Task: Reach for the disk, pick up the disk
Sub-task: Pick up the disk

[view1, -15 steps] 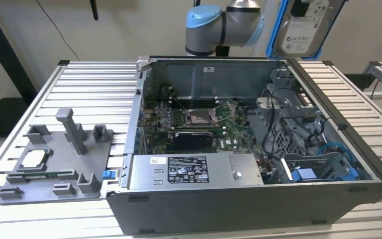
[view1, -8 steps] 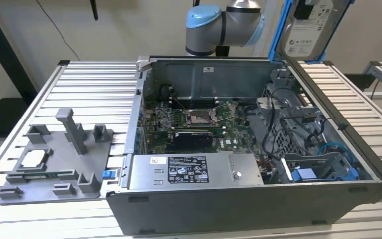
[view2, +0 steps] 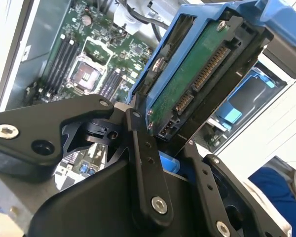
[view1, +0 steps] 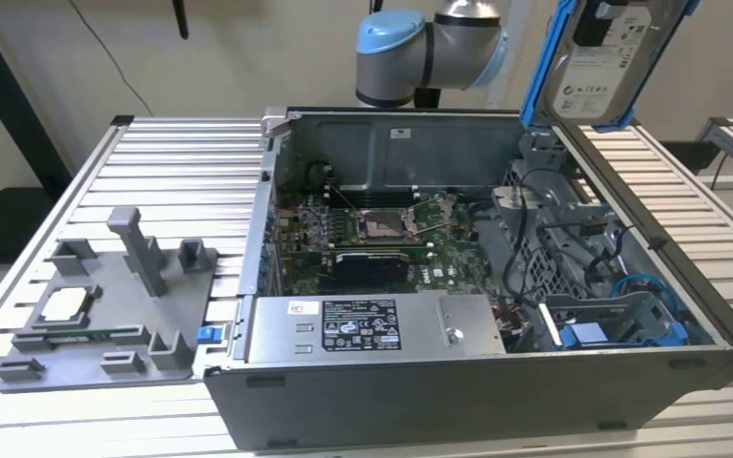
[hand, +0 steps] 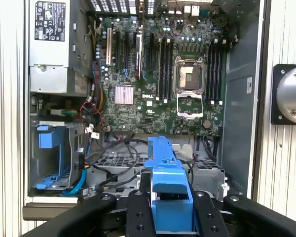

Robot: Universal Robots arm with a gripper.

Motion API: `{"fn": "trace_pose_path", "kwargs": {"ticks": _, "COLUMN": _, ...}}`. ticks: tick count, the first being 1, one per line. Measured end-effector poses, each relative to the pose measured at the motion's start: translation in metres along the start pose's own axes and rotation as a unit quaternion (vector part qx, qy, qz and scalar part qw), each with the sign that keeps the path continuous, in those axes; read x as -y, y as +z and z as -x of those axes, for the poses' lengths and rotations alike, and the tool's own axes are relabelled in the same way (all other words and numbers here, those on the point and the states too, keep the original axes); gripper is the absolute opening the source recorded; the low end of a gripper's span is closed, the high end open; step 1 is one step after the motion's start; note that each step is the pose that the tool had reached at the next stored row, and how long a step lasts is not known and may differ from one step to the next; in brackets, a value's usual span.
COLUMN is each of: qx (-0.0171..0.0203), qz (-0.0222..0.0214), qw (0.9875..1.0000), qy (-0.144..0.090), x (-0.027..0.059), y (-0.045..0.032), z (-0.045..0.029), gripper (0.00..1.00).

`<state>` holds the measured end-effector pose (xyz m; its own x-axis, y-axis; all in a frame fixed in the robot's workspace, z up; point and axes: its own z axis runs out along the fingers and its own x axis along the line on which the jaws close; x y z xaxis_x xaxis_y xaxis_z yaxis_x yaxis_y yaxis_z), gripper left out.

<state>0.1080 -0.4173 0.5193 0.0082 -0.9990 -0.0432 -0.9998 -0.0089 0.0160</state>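
The disk point(view1: 609, 57) is held in the air above the open computer case point(view1: 469, 401), near the upper edge of the exterior view, towards the exterior view's right. It is carried roughly upright and slightly tilted, with its white label facing the camera and its blue rails visible along both long sides. The arm point(view1: 424, 43) is seen just beside it, on the exterior view's left of the disk.

In the second wrist view, the gripper point(view2: 165, 143) is closed on the disk point(view2: 197, 74): the black fingers point(view2: 145, 163) are pressed against the blue rail on either side of the drive, and the green circuit board and connector edge of the disk are turned towards the camera. In the first wrist view, the blue rail of the disk point(hand: 170, 192) is clamped between the two fingers point(hand: 138, 212) of the gripper point(hand: 170, 212).

Below the disk, the motherboard point(hand: 158, 74) is exposed inside the case, with the empty processor socket point(hand: 189, 74) near its centre. A grey power supply point(view1: 373, 329) is mounted along the near wall of the case. An empty blue drive bay point(view1: 621, 324) is located in the corner of the case at the exterior view's right.

The case is placed on a slatted metal table point(view1: 163, 162). A grey fixture tray point(view1: 106, 305) is laid on the table at the exterior view's left of the case, well apart from the disk.
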Motion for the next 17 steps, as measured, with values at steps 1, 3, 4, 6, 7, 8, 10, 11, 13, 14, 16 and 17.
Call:
{"fn": "trace_pose_path", "kwargs": {"ticks": 1, "qx": 0.0000, "qz": 0.0000, "qw": 1.0000, "qy": 0.000, "x": 0.0000, "y": 0.0000, "z": -0.0023, "gripper": 0.00}}
{"fn": "trace_pose_path", "kwargs": {"ticks": 3, "qx": -0.0002, "qz": 0.0000, "qw": 1.0000, "qy": 0.000, "x": -0.0001, "y": -0.0001, "z": -0.0077, "gripper": 0.00}}
{"fn": "trace_pose_path", "kwargs": {"ticks": 4, "qx": -0.0008, "qz": 0.0000, "qw": 1.0000, "qy": 0.000, "x": -0.0001, "y": -0.0001, "z": -0.0107, "gripper": 0.00}}
{"fn": "trace_pose_path", "kwargs": {"ticks": 6, "qx": -0.0024, "qz": 0.0000, "qw": 1.0000, "qy": 0.000, "x": -0.0002, "y": -0.0002, "z": -0.0163, "gripper": 0.00}}
{"fn": "trace_pose_path", "kwargs": {"ticks": 7, "qx": -0.0038, "qz": 0.0000, "qw": 1.0000, "qy": 0.000, "x": -0.0002, "y": -0.0003, "z": -0.0192, "gripper": 0.00}}
{"fn": "trace_pose_path", "kwargs": {"ticks": 8, "qx": -0.0063, "qz": 0.0001, "qw": 1.0000, "qy": 0.000, "x": -0.0002, "y": -0.0004, "z": -0.0215, "gripper": 0.00}}
{"fn": "trace_pose_path", "kwargs": {"ticks": 10, "qx": -0.0113, "qz": 0.0001, "qw": 0.9999, "qy": 0.000, "x": -0.0003, "y": -0.0005, "z": -0.0258, "gripper": 0.00}}
{"fn": "trace_pose_path", "kwargs": {"ticks": 11, "qx": -0.0132, "qz": 0.0001, "qw": 0.9999, "qy": 0.000, "x": -0.0003, "y": -0.0006, "z": -0.0284, "gripper": 0.00}}
{"fn": "trace_pose_path", "kwargs": {"ticks": 13, "qx": -0.0168, "qz": 0.0002, "qw": 0.9999, "qy": 0.000, "x": -0.0003, "y": -0.0007, "z": -0.0337, "gripper": 0.00}}
{"fn": "trace_pose_path", "kwargs": {"ticks": 14, "qx": -0.0187, "qz": 0.0002, "qw": 0.9998, "qy": 0.000, "x": -0.0003, "y": -0.0007, "z": -0.0362, "gripper": 0.00}}
{"fn": "trace_pose_path", "kwargs": {"ticks": 16, "qx": -0.0230, "qz": 0.0002, "qw": 0.9997, "qy": 0.000, "x": -0.0004, "y": -0.0009, "z": -0.0409, "gripper": 0.00}}
{"fn": "trace_pose_path", "kwargs": {"ticks": 17, "qx": -0.0258, "qz": 0.0002, "qw": 0.9997, "qy": 0.000, "x": -0.0004, "y": -0.0010, "z": -0.0430, "gripper": 0.00}}
